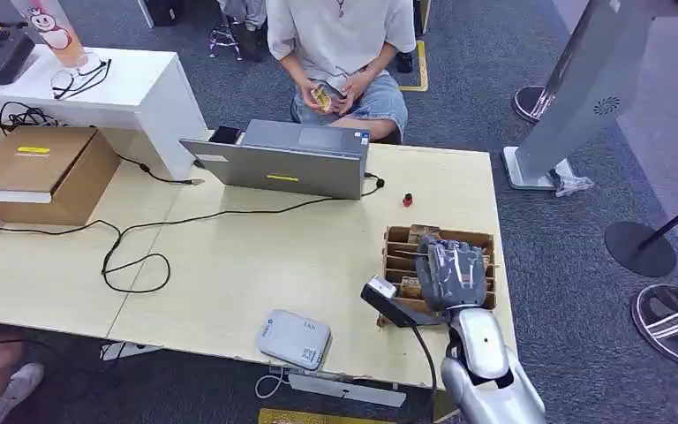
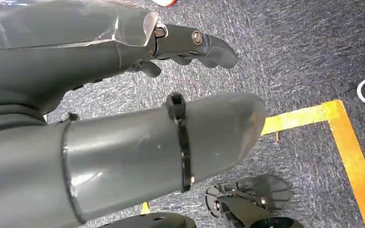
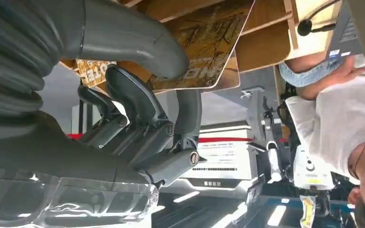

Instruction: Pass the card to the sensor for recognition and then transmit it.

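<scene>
Right hand (image 1: 453, 274) reaches over the slotted wooden rack (image 1: 485, 238) on the table's near right part, and the right wrist view shows its thumb lying against a card (image 3: 209, 42) standing in the rack, with the darker fingers (image 3: 138, 102) curled on the card's other side; whether they truly pinch it I cannot tell. Sensor (image 1: 293, 339), the grey pad, lies well left of the rack near the front edge, so the right hand is nearer; the left hand (image 2: 123, 109) hangs above carpet, fingers loosely apart, holding nothing
</scene>
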`<state>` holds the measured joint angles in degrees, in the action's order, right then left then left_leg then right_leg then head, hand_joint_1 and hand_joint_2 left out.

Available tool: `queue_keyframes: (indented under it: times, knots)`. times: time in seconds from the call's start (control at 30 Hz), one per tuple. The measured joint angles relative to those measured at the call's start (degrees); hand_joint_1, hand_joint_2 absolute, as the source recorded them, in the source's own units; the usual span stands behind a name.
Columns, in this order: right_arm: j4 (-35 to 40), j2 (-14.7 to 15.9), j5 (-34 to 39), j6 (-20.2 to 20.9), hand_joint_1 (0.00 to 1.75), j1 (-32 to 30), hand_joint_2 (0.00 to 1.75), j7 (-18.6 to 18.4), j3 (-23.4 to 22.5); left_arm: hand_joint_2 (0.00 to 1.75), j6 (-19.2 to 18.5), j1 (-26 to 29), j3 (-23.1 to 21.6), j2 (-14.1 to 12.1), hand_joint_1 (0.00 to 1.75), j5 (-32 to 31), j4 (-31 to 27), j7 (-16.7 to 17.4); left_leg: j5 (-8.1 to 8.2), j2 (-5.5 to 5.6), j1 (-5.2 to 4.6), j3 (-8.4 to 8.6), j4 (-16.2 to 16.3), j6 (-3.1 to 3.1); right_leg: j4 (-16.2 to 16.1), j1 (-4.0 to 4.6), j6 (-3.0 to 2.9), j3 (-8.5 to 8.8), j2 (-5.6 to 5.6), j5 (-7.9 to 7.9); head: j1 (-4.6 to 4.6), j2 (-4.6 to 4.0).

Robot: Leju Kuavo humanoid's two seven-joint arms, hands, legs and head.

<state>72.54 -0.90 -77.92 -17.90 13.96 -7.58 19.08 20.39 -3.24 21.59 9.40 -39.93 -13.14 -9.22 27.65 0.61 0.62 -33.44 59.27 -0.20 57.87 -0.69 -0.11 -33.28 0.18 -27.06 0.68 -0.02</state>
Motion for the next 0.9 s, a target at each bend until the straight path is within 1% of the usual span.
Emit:
queue_keyframes:
  times: [0.37, 0.9]
  knots:
    - [2.1, 0.0, 0.8, -1.2, 1.75, -0.6, 1.75, 0.5, 0.0, 0.0, 0.1, 0.0, 0.0, 0.0, 0.0, 0.0, 0.0, 0.0, 0.0, 0.0, 0.0, 0.0, 0.0, 0.0, 0.0, 0.0, 0.0, 0.0, 0.0, 0.0, 0.02, 0.0]
    - [8.4, 0.0, 0.7, -1.9, 1.75, -2.2, 1.75, 0.5, 0.0, 0.0, 0.2, 0.0, 0.0, 0.0, 0.0, 0.0, 0.0, -0.2, 0.0, 0.0, 0.0, 0.0, 0.0, 0.0, 0.0, 0.0, 0.0, 0.0, 0.0, 0.0, 0.02, 0.0]
